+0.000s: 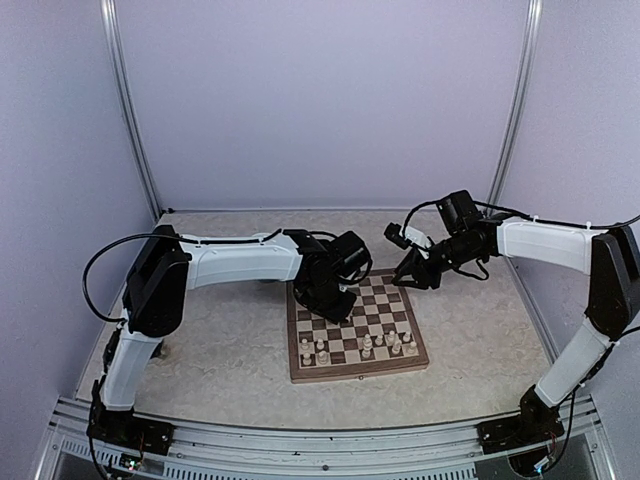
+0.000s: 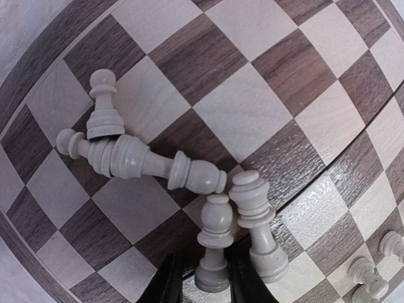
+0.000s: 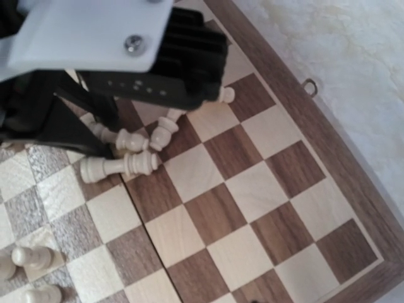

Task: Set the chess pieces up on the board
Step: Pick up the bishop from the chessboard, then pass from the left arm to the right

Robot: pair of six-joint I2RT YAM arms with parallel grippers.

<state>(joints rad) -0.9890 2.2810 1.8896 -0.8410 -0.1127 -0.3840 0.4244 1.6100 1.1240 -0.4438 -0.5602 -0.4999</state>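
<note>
Left gripper (image 2: 207, 285): fingers straddle the base of a fallen cream chess piece (image 2: 216, 221) on the dark-and-cream checkered wooden board (image 2: 246, 113); clamping cannot be told. Neighbouring fallen cream piece (image 2: 136, 161) lies flat, axis upper-left to lower-right. Right gripper (image 1: 408, 272): partly open.

Tabletop (image 1: 220, 350): pale beige, marbled surface.
Board (image 1: 357, 374): flat on the tabletop, near centre, slightly toward 3 o'clock in the top view.

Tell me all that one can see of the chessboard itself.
The chessboard is square, of wood, with dark brown and cream squares and a brown rim. A seam runs across it, and a small metal hook sits on one edge. It lies flat on the pale marbled table. Cream pieces stand and lie on it.
</note>
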